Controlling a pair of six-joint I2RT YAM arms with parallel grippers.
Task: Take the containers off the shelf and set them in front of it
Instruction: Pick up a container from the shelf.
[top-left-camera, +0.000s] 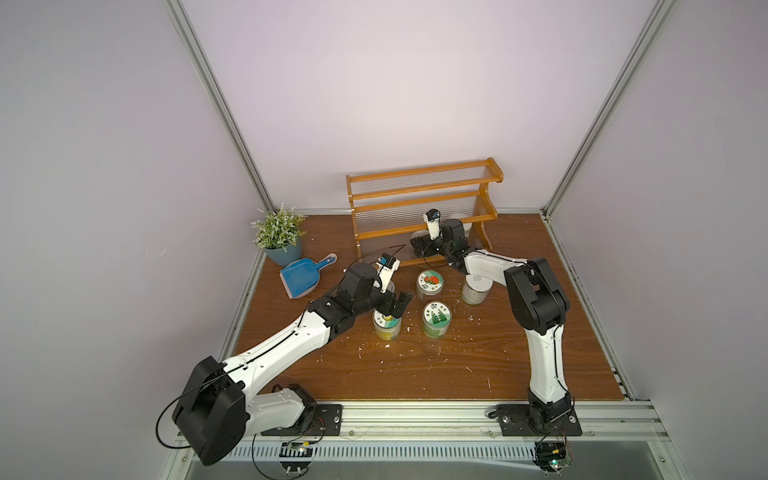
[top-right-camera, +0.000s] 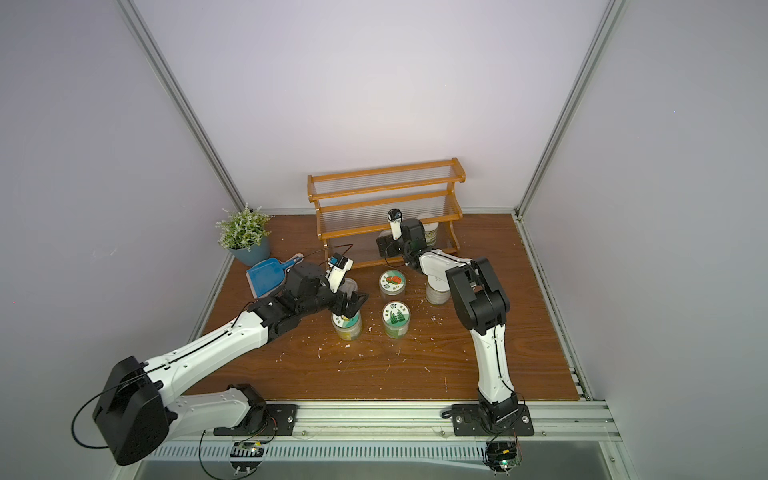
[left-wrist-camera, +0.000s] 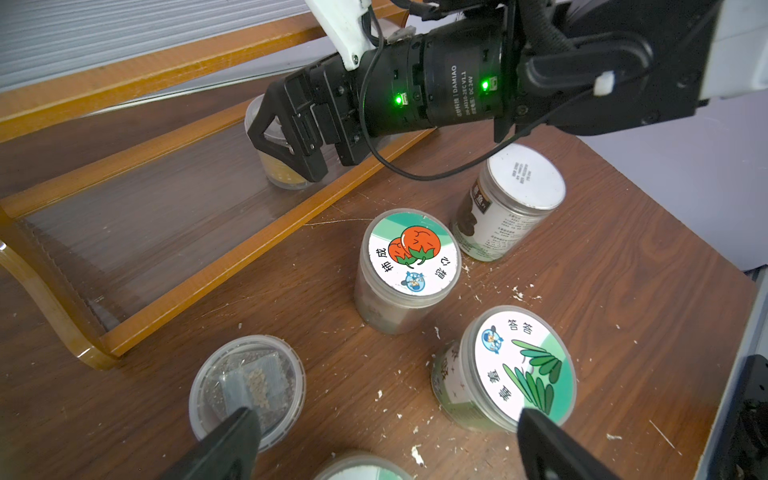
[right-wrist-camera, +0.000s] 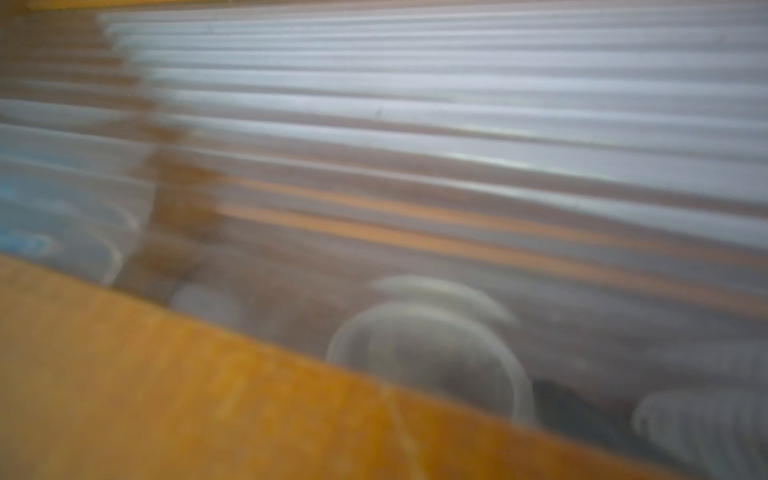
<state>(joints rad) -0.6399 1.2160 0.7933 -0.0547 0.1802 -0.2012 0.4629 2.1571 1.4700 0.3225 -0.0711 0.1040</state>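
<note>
The wooden table (top-left-camera: 415, 374) carries the shelf (top-left-camera: 419, 170). In front of the shelf stand an orange-pictured jar (top-left-camera: 430, 282), a green-pictured jar (top-left-camera: 436, 318), a white-lidded jar (top-left-camera: 476, 289), a yellowish jar (top-left-camera: 387, 328) and a clear-lidded cup (left-wrist-camera: 247, 386). Beyond the shelf's end on the left arm's side sit a potted plant (top-left-camera: 284, 251) and a blue dustpan (top-left-camera: 301, 278), and on the shelf's lowest tier stand a yellow-filled cup (left-wrist-camera: 276, 170) and a pale jar (top-right-camera: 430, 232).

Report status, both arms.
Left gripper open over yellow jar on table. Right gripper open at cup on shelf. Second jar also shelved. No obstruction seen.
</note>
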